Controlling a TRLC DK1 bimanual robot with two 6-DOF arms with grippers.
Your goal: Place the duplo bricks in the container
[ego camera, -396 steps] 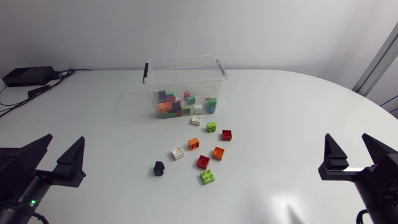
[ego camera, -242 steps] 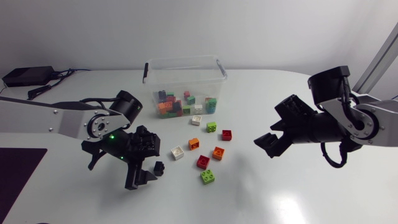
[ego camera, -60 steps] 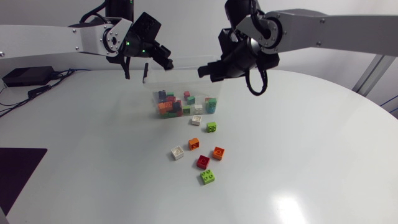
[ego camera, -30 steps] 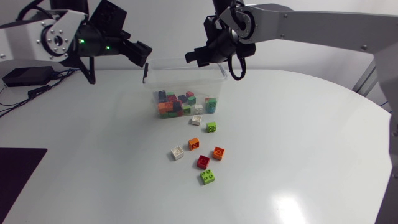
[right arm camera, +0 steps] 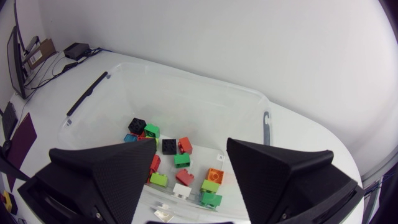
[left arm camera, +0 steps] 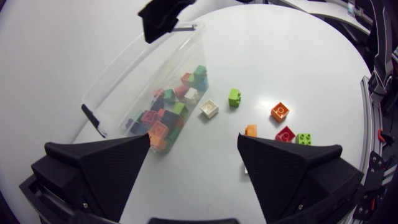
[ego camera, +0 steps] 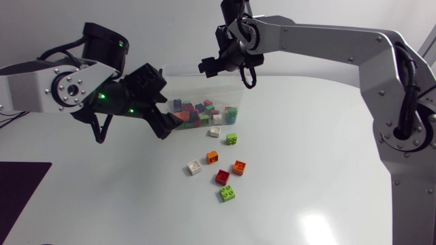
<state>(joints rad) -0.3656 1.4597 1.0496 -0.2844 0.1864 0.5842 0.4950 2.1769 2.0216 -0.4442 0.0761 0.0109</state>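
Observation:
The clear container [ego camera: 236, 93] stands at the table's back with several coloured duplo bricks inside. More bricks lie loose in front of it: a white one [ego camera: 214, 132], a green one [ego camera: 232, 139], an orange one [ego camera: 213, 157] and a red one [ego camera: 223, 177] among them. My left gripper [ego camera: 160, 102] hangs open at the container's front left corner, nothing in it. In the left wrist view it [left arm camera: 193, 168] looks down on the container [left arm camera: 134, 81] and the loose bricks. My right gripper [ego camera: 216, 64] is open above the container's back rim; below it [right arm camera: 189, 180] lie the bricks [right arm camera: 185, 145].
A black box [ego camera: 10, 85] and cables lie at the table's far left edge. The loose bricks form a cluster down to a lime one [ego camera: 228, 193] mid-table.
My left gripper has opened and swung from behind the container to its front left, lower down. My right gripper has shifted left along the back rim and opened.

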